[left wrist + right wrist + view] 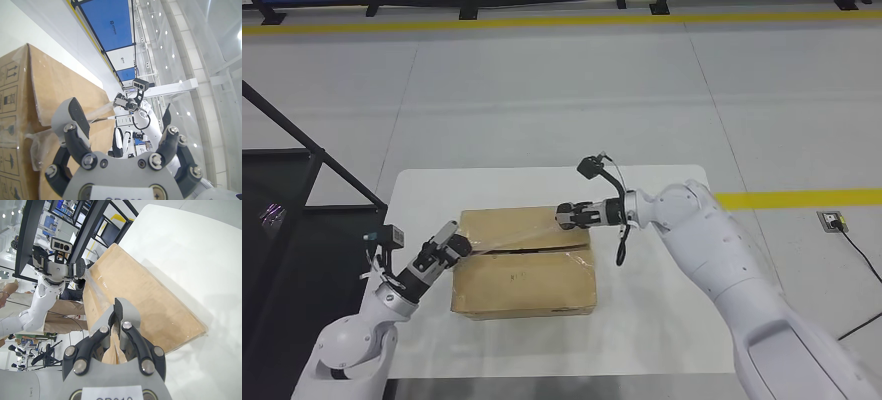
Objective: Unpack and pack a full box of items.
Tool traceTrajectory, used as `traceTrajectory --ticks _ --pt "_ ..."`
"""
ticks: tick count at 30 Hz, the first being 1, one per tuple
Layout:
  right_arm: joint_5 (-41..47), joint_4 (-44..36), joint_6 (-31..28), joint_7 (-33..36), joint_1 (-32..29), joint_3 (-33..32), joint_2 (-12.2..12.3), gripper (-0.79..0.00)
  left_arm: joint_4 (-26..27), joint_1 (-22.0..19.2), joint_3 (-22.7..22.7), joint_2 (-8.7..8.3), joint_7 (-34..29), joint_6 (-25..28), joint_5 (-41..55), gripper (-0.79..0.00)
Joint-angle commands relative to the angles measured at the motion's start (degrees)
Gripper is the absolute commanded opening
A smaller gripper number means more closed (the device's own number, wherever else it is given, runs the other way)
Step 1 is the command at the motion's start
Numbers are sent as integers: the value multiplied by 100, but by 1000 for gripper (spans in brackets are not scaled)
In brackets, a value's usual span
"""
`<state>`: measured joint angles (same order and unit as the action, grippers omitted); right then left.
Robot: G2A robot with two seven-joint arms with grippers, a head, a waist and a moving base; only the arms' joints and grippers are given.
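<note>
1. Here the cardboard box (527,270) lies with its flaps down near the middle of the white bench (662,300).
2. Its side carries printed handling pictograms (9,98): arrows, a glass, an umbrella.
3. The right fingers (117,311) are pressed together on a clear tape strip (100,110), which stretches above the top seam of the box.
4. The left fingers (77,115) stand wide apart at the box's left end, one pad just beside the cardboard edge.
5. The writing on the white label (121,193) on the left wrist is cut off and cannot be read.

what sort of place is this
Probably a large indoor robot test hall or lab: a wide painted floor with a yellow line, blue partition panels, and another white robot standing in the background.
</note>
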<state>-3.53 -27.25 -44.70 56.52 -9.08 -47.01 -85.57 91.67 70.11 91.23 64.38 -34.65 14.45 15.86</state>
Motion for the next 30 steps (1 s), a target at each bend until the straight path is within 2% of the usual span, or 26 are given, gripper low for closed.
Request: traceTrajectory --ticks 1,14,30 --pt "-16 -95 -20 -21 -66 -48 48 -785 -24 -24 -38 2 8 -1 -19 0" --pt "-178 -1264 60 37 -786 -492 473 -785 -105 -126 -261 6 23 -22 -179 0" --pt "-778 -3025 879 8 -1795 -1042 926 -785 -121 -165 -415 5 146 -40 -397 0"
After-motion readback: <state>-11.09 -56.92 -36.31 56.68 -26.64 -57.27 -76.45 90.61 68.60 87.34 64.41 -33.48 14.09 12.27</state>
